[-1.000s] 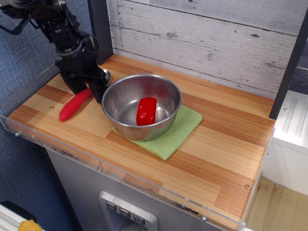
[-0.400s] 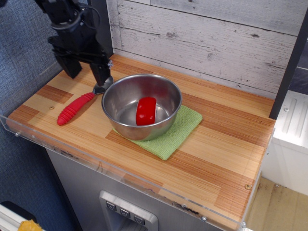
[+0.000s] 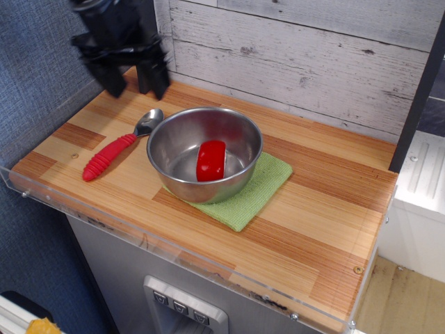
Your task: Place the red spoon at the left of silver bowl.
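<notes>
Item 1, red spoon [image 3: 115, 153]: lying flat on the counter [image 3: 306, 216] at about 9 o'clock of the silver bowl [image 3: 204, 153], scoop just beside the bowl's rim, handle trailing toward 8 o'clock. Placement is looking complete.

Item 2, silver bowl: sitting partly on a green cloth [image 3: 247, 191], holding a short red block [image 3: 211, 160].

Item 3, gripper [image 3: 132, 73]: hanging above the counter at roughly 11 o'clock of the bowl, fingers spread apart, holding nothing; its image is blurring.

Risks, as judged:
- The scoop is sitting so near the rim that any nudge to the bowl may be shifting the spoon.
- A low sideways pass by the gripper could be clipping the bowl's rim or the scoop; rising clear avoids this.
- The bowl on the cloth may be sliding readily if struck.
- The spoon's handle is pointing toward the counter's front-left edge; a push could be sending it toward that edge.
</notes>
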Motion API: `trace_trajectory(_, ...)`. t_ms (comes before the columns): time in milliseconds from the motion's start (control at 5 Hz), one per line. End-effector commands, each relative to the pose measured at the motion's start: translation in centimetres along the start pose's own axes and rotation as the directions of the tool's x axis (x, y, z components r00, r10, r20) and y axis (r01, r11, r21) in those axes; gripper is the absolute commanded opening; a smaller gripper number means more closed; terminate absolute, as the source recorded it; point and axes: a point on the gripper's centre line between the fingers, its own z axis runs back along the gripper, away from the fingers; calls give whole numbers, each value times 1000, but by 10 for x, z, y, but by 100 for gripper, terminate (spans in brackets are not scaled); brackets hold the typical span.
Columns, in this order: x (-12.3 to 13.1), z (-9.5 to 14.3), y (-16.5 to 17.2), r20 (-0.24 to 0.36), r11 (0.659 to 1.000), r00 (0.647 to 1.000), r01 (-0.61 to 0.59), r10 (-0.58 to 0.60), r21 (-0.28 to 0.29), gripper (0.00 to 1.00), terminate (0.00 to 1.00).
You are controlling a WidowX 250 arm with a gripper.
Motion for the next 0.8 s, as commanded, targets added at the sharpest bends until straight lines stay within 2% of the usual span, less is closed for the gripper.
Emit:
trace_trajectory(0, 18, 15, -99, 20, 979, 979, 201, -201, 13, 100, 0)
trace_trajectory(200, 19, 10, -125, -25, 955, 955, 296, -295, 38, 100, 0)
trace_trajectory(600, 18, 8, -137, -55, 944, 946, 322, -319, 69, 100, 0)
